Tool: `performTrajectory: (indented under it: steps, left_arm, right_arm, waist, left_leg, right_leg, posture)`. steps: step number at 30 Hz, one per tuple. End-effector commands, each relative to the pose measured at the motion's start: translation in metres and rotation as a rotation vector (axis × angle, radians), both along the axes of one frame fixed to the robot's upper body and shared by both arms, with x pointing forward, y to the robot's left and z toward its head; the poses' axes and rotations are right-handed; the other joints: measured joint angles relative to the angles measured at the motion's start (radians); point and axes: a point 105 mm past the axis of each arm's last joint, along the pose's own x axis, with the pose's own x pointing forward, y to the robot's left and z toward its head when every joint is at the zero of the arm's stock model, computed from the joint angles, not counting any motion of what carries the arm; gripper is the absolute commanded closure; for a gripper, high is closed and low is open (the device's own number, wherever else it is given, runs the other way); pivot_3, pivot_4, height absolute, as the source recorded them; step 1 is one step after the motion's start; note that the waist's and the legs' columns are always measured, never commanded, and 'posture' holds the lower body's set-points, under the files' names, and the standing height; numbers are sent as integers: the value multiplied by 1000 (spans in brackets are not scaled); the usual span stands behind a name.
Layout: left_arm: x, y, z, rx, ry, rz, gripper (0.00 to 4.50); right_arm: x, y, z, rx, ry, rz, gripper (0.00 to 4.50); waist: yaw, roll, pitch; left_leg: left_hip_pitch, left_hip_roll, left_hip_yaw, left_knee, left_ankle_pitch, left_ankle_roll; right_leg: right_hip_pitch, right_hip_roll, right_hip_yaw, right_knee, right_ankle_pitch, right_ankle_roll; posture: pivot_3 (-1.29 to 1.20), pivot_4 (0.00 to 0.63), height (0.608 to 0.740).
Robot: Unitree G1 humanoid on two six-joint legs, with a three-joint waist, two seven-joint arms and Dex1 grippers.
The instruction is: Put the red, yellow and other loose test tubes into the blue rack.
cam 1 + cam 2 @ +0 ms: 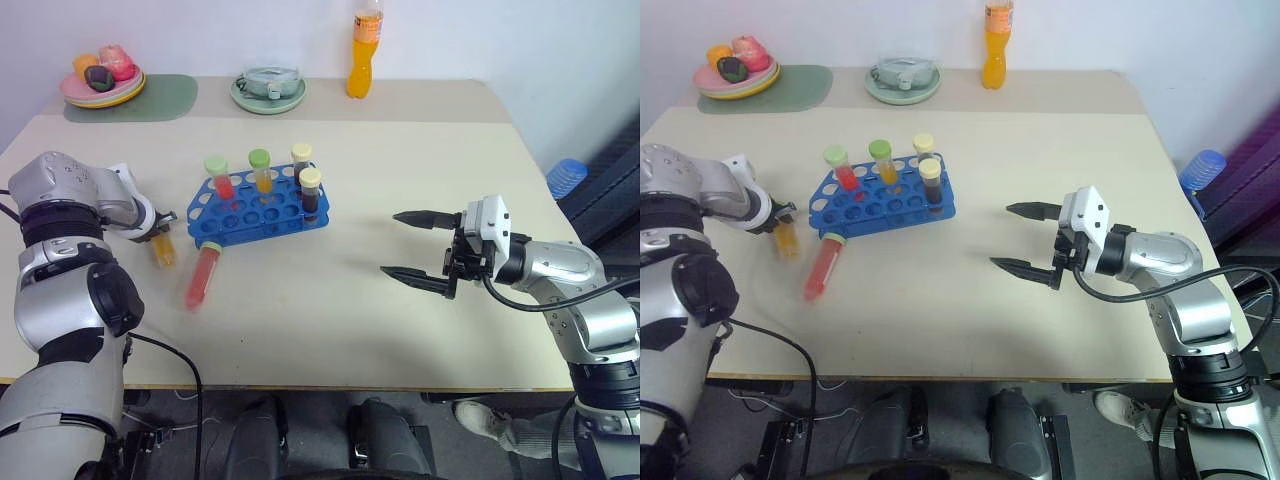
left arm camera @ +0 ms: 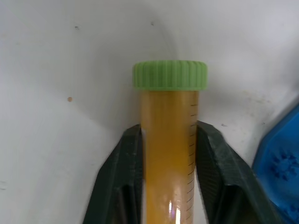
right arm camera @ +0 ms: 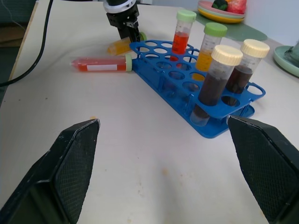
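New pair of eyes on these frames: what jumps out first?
The blue rack mid-table, with four capped tubes standing in it. At its left end the left hand is shut on a yellow tube lying on the table, a red tube loose beside it. The right hand hangs open over bare table.

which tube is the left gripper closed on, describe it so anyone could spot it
Start at the blue rack on the table. Off its left end, the left gripper clamps a yellow tube with a green cap. The red tube nearby lies loose.
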Motion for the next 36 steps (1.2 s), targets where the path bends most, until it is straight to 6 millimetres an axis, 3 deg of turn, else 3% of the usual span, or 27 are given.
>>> performTrajectory:
  steps: [1,5,8,11,12,14,19,22,28,32,36]
  left_arm:
    - [-3,7,1,5,5,8,3641]
    - [-7,14,6,8,-7,-3,3641]
    - [-7,18,23,22,-149,-95,3641]
    - [-8,17,52,-28,-461,-187,3641]
    - [-14,11,62,-93,-577,-259,3641]
    - [-33,8,80,-27,-768,-388,3641]
    - [-80,-34,104,64,-1060,-775,3641]
    - [-87,-54,118,97,-1254,-870,3641]
    - [-65,-98,118,121,-1457,-968,3641]
    - [-46,-125,102,55,-1518,-1049,3641]
    - [-31,-134,87,-7,-1550,-1071,3641]
  right_arm:
    - [-5,4,14,18,-62,21,0]
    - [-5,5,14,21,-65,19,0]
    - [-5,4,17,31,-73,15,0]
    - [-5,4,16,38,-74,11,0]
    - [-5,4,16,41,-72,10,0]
    - [-3,4,13,48,-65,8,0]
    - [-1,4,10,64,-61,-3,0]
    - [-1,5,10,67,-64,-10,0]
    - [-3,2,12,72,-85,-69,0]
    - [-1,-7,9,54,-106,-170,0]
    - [1,-8,8,54,-137,-254,0]
  waist:
    - [0,0,0]
    - [-3,0,0]
    - [-8,0,0]
    - [-11,0,0]
    - [-8,0,0]
    - [-5,0,0]
    - [2,0,0]
    - [14,0,0]
    - [24,-1,0]
    - [22,0,0]
    - [19,-1,0]
  left_leg:
    - [0,0,0,0,0,0]
    - [0,0,0,0,0,0]
    - [0,0,0,0,0,0]
    - [0,1,0,-1,0,-1]
    - [0,1,0,-1,1,-1]
    - [0,1,0,0,1,-1]
    - [0,1,0,-1,0,-1]
    - [0,1,-2,1,0,0]
    - [1,0,-2,2,-1,1]
    - [1,0,-1,2,-1,2]
    - [1,0,-1,2,-1,2]
  right_leg:
    - [0,0,0,0,0,0]
    - [0,0,0,0,0,0]
    - [0,0,0,0,0,0]
    - [-2,0,1,2,0,0]
    - [-2,0,1,2,0,0]
    - [-1,0,0,2,0,0]
    - [0,0,0,1,0,0]
    - [2,0,-1,0,0,0]
    - [4,0,-1,-1,0,0]
    - [4,0,-1,-2,0,0]
    - [3,1,-1,-2,0,0]
  posture:
    - [0,150,740]
    - [0,150,740]
    - [0,150,740]
    - [0,150,740]
    - [0,150,740]
    - [0,150,740]
    - [0,150,740]
    - [0,150,740]
    - [0,150,740]
    - [0,150,740]
    - [0,150,740]
